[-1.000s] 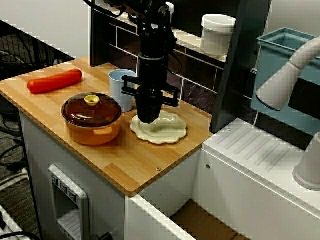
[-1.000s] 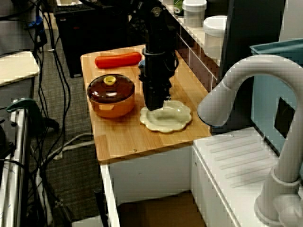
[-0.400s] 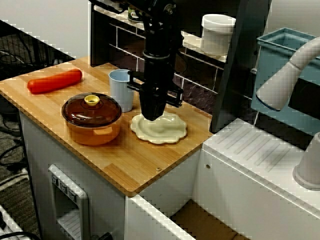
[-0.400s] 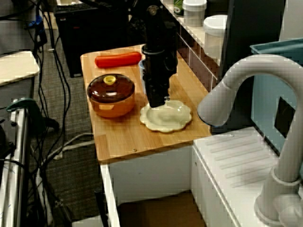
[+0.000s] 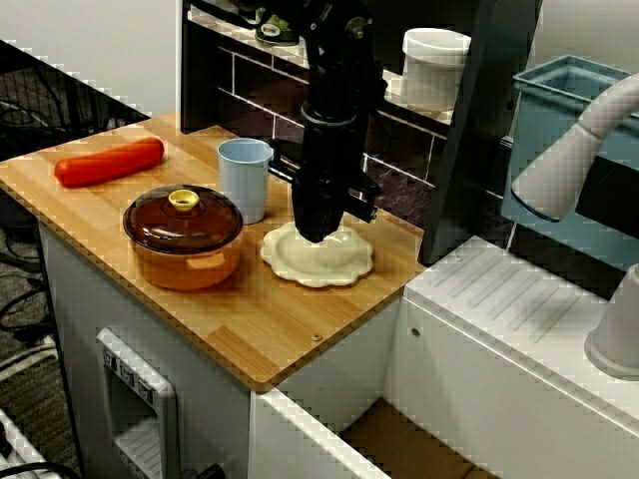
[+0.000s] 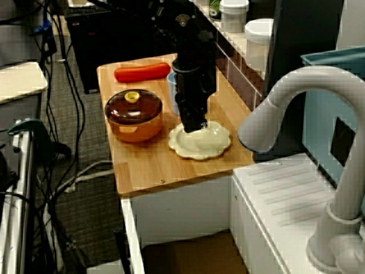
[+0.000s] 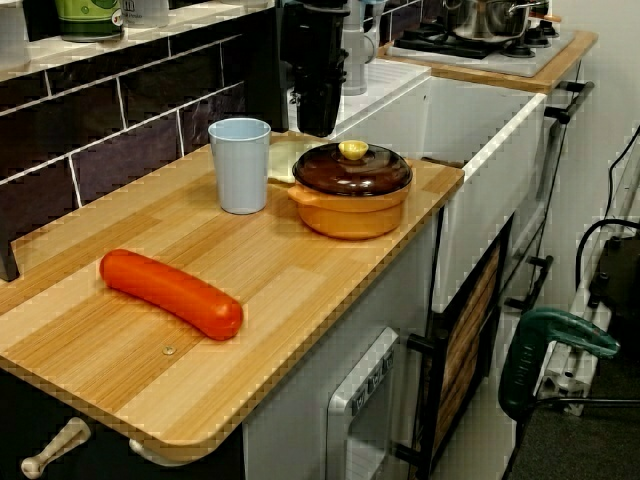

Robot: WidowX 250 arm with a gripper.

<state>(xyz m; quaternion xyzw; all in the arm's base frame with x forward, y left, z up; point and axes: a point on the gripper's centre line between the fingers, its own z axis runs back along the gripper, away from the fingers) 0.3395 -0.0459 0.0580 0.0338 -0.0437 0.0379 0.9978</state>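
Butcher-block counter (image 5: 250,329), pale striped wood, with dark glossy tiles (image 7: 130,140) behind and a white ribbed sink unit (image 5: 499,299) alongside. I see the black gripper (image 5: 318,236) pointing straight down onto the cream, scallop-edged plate (image 5: 339,264), which lies flat just beside the orange pot (image 5: 183,244) with its brown glass lid. Fingers pinched or spread, I cannot tell. Smooth pale-blue cup (image 5: 245,180) stands near; glossy red sausage (image 5: 110,162) lies well apart.

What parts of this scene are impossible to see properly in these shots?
- The hand: open or shut cannot be told; its dark tip shows no clear gap in any view.
- Whether it touches the cream plate: its own body covers the spot.
- Plate, low view along the counter: mostly behind the orange pot.
- Blue cup, view past the tap: largely behind the arm.
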